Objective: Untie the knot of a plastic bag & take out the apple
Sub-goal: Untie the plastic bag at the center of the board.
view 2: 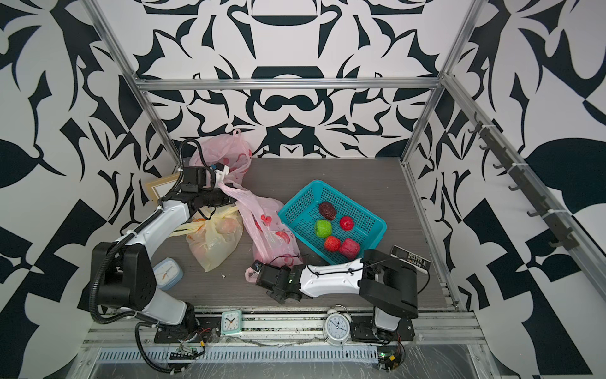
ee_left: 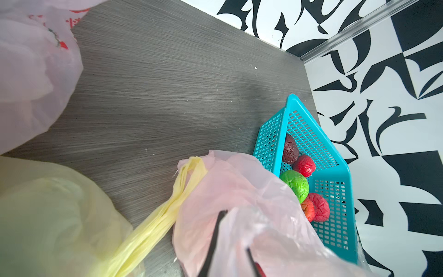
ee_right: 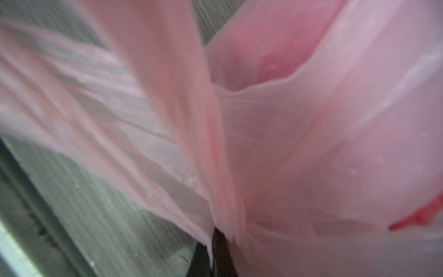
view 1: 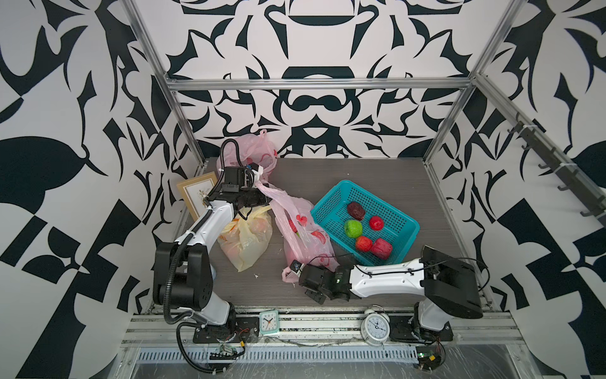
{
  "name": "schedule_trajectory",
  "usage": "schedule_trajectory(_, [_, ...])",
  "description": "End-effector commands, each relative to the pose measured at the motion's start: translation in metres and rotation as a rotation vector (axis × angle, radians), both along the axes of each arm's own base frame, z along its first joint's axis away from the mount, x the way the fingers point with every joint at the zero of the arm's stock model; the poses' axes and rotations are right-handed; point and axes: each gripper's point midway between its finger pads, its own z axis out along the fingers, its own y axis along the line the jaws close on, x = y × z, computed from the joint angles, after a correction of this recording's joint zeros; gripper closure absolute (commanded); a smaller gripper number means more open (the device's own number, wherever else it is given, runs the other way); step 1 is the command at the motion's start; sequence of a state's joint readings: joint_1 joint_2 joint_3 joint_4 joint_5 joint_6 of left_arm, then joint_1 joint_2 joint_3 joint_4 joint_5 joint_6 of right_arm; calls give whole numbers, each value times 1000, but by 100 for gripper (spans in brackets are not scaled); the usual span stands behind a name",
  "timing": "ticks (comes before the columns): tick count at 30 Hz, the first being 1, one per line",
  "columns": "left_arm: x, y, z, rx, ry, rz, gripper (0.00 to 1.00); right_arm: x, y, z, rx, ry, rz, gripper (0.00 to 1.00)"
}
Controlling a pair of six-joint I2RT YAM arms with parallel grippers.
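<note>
Translucent pink plastic bag with red prints [view 1: 303, 229] [view 2: 269, 229] lies mid grey wood-grain worktop [view 1: 328, 170]. It sits between a pale yellow translucent plastic bag [view 1: 246, 241] and a teal perforated plastic basket [view 1: 328, 203]. In both top views its edge overlaps the basket's near-left side.

Left tool [view 1: 263, 193] [view 2: 229, 197] is clenched on a stretched handle strip at the pink bag's far end, raised off the worktop. In the left wrist view its dark fingers [ee_left: 213, 242] show only through pink film draped over them.

Right tool [view 1: 292, 269] [view 2: 256, 267] is clenched on bunched film at the bag's near end, low by the worktop. In the right wrist view the film gathers into the dark fingers [ee_right: 221, 249]. The bag is drawn out long between the two tools.

Apple not plainly seen. A reddish round blur [ee_right: 271, 64] sits inside the bag's open fold; cannot tell if that is it. Knot: cannot tell whether tied or loose.

The basket holds five crumpled fruit-like balls:
- maroon ball [view 1: 355, 210]
- red ball [view 1: 376, 223]
- green ball [view 1: 353, 228]
- orange-red ball [view 1: 363, 243]
- dark red ball [view 1: 381, 248]

A second pink plastic bag [view 1: 259, 152] sits at the far-left corner behind the left arm. A gold-framed picture [view 1: 196, 193] is at the left edge. On the front rail are a mint square clock [view 1: 269, 322] and a white round alarm clock [view 1: 376, 326].
</note>
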State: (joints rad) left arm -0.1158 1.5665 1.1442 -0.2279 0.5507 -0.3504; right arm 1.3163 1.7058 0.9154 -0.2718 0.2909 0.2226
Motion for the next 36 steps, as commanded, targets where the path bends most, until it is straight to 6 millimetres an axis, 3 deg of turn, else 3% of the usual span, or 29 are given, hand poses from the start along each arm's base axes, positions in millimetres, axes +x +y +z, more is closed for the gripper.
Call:
schedule_trajectory(1, [25,12,24,-27,-84,30,100,-5,-18,-10,-148,-51,37,93])
schedule_trajectory(5, [25,9,18,-35,-64,5,100,-21,3,13,-19,-12,122,74])
schedule_trajectory(8, [20,7,16,-43,-51,-12,100,-49,36,78,308,98,242,51])
schedule_trajectory(11, [14,6,17,-40,-54,-20,100,-48,41,156,575,153,278,46])
schedule_trajectory(13, [9,6,18,-42,-55,-24,86,-43,35,198,713,159,288,44])
schedule_trajectory(16, [0,6,21,-35,-57,-31,60,-30,26,233,834,153,282,39])
schedule_trajectory(19, [-8,9,25,-17,-60,-34,42,-9,22,245,868,143,213,38])
schedule_trajectory(22, [-21,10,34,0,-70,-40,36,19,22,242,833,105,116,50])
schedule_trajectory(26, [-46,18,47,71,-100,0,37,44,37,240,782,66,60,70])
schedule_trajectory(29, [-71,18,65,99,-153,20,39,67,46,229,721,40,-11,76])
schedule_trajectory(36, [-125,-28,83,-22,-195,-58,53,111,45,203,651,-17,-240,79])
